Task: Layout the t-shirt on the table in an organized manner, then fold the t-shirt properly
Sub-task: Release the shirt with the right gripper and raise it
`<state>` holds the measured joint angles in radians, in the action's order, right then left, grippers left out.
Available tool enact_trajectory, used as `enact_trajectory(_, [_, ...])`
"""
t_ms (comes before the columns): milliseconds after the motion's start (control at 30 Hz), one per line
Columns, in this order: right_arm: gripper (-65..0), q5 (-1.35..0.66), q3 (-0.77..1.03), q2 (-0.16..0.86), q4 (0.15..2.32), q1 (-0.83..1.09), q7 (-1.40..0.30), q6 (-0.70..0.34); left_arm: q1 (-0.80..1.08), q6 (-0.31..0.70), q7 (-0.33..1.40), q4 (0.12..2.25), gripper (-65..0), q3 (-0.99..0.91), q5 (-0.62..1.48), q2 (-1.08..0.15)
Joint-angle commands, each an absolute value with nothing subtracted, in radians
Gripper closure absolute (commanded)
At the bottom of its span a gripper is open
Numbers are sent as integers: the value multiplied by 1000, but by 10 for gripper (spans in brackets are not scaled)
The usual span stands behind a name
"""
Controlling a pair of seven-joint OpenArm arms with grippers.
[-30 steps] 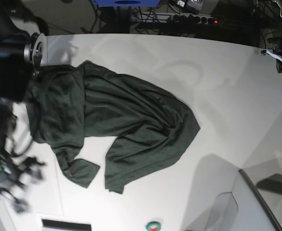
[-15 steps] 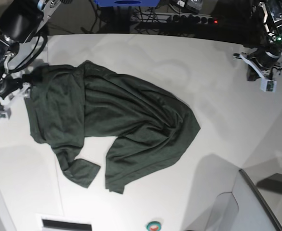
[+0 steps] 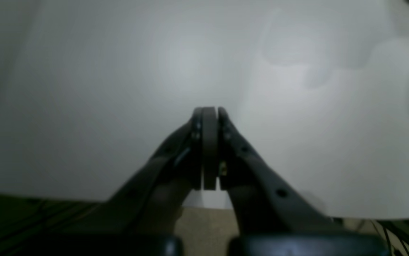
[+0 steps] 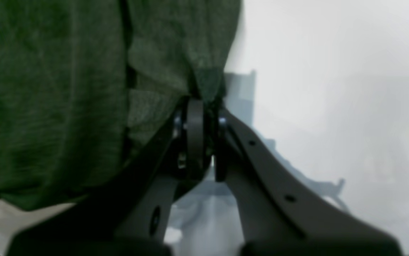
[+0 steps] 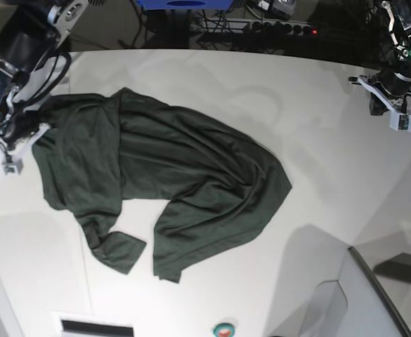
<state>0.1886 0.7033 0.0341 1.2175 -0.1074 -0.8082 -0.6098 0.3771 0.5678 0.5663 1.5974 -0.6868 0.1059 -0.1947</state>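
The plain dark green short-sleeved t-shirt (image 5: 170, 186) of thin soft cloth lay crumpled on the large smooth white desk (image 5: 317, 140), bunched toward the base view's left half, one sleeve folded under near the front edge and the body creased in diagonal ridges. Nothing of the layout looked done: hem, sleeves and collar were not squared off, and no fold had been made. The right gripper (image 4: 204, 103) sat at the shirt's far left edge, its fingers pressed together on a small tuck of green fabric, seen close in the right wrist view; judged a first grasp for pulling the cloth out flat. The left gripper (image 3: 210, 113) hung over bare desk at the far right corner, well apart from the shirt, fingers pressed together on nothing. Remaining work, as judged: spread the garment flat and straighten it, likely needing the left arm brought over to a second edge, then smooth the sleeves, then all of the folding. Task at an early stage.
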Motion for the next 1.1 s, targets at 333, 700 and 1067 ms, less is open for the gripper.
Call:
enact_trajectory(333, [-6, 194, 696, 243, 1101, -297, -785, -605, 375, 565, 550, 1612, 0, -702, 114, -209])
enact_trajectory(700, [-311, 196, 699, 334, 1009, -303, -634, -601, 381, 565, 550, 1612, 0, -697, 114, -208])
enact_trajectory(1067, [-311, 197, 271, 51, 1837, 278, -645, -698, 381, 565, 550, 1610, 0, -699, 119, -208])
